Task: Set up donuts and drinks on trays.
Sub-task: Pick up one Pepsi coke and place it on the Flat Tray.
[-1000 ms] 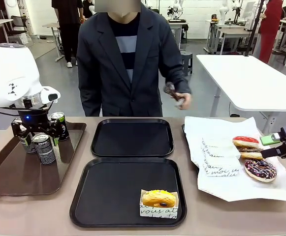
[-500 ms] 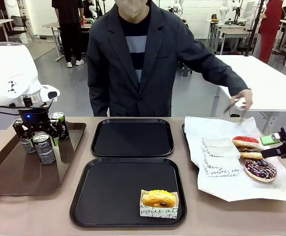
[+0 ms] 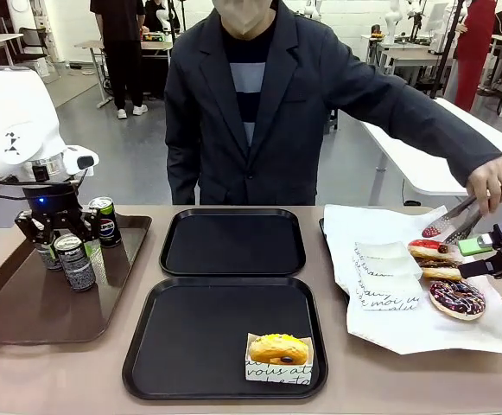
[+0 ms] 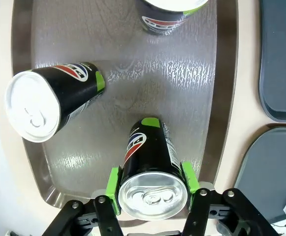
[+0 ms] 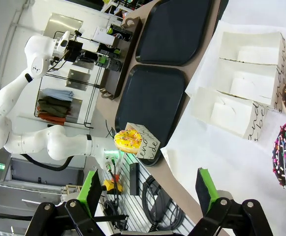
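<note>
Left pincer [image 4: 151, 186] clamped on a Pepsi can [image 4: 150, 157] on the brown tray [image 4: 192, 98]. Right pincer [image 5: 147, 191] spread wide, empty, over the white paper [image 5: 221, 147]. Yellow donut [image 3: 278, 348] lies in the near black tray [image 3: 190, 346].

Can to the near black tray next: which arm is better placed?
Left. The left pincer is shut on a can at the brown tray, beside the near tray. The right pincer hangs open over the paper by the donuts, on the far side.
</note>
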Robot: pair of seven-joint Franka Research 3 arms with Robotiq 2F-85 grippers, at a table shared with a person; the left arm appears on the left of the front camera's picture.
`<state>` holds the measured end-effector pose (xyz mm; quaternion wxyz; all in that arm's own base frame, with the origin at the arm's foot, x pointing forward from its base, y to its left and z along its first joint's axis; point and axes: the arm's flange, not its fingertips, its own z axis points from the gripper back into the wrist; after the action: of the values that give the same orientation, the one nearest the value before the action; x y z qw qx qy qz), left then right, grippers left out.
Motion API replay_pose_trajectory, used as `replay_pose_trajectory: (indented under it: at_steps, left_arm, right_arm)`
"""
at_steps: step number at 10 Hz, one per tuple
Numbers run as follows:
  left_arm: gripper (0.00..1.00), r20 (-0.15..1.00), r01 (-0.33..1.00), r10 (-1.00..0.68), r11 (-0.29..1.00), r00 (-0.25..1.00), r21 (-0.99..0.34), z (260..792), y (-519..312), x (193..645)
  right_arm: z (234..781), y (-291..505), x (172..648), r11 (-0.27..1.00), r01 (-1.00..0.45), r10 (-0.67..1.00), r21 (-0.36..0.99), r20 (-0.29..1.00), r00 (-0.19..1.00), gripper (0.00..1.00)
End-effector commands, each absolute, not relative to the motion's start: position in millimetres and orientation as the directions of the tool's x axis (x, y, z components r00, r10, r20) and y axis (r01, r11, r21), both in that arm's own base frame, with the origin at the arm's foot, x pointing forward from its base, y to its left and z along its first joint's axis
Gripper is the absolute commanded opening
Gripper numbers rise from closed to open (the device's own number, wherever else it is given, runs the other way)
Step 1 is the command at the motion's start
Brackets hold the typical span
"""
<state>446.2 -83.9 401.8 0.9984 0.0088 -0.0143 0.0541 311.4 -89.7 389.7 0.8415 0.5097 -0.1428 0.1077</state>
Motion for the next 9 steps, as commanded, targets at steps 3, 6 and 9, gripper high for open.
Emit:
replay_pose_trajectory:
  at_steps: [3,6,9]
  left_arm:
    - [0.0,0.077,-0.097,0.094,0.995,0.993,0.036,463,-88,412]
    - [0.0,0.117,0.009,-0.005,0.999,0.993,-0.03,519,-90,353]
    - [0.0,0.102,-0.031,0.03,0.999,0.994,0.01,513,-95,370]
  right_arm:
    - [388,-88,314,0.436,-0.344,0.026,0.832,0.37,0.929,1.0]
    - [388,-88,314,0.436,-0.344,0.026,0.832,0.37,0.929,1.0]
    - [388,-88,314,0.436,-0.344,0.026,0.832,0.37,0.929,1.0]
